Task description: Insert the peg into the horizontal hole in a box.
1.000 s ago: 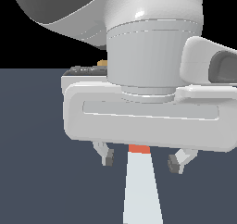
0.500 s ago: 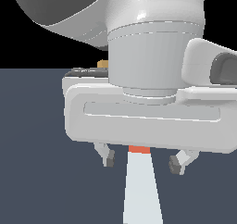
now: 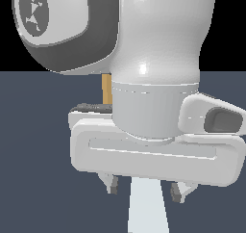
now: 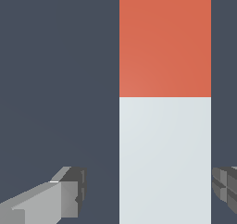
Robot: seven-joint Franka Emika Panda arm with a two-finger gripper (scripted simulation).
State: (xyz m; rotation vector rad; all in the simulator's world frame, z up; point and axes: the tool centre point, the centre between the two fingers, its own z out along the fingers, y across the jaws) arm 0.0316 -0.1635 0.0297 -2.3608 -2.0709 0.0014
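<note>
Flat slate-blue bench under a black void.

The bench (image 3: 33, 179) is one plain, matte surface of dark blue-grey, without grain, seams, markings or edges that show in either view. In the exterior view it runs back to a straight, level horizon line, and above that line the backdrop (image 3: 230, 30) is solid black, with no walls, windows, furniture or lamps to be seen. In the wrist view the same blue-grey surface (image 4: 55, 79) fills everything behind the foreground shapes, evenly toned from edge to edge. The lighting is soft and even; no distinct cast shadows or bright patches can be made out on the bench in either picture.
</note>
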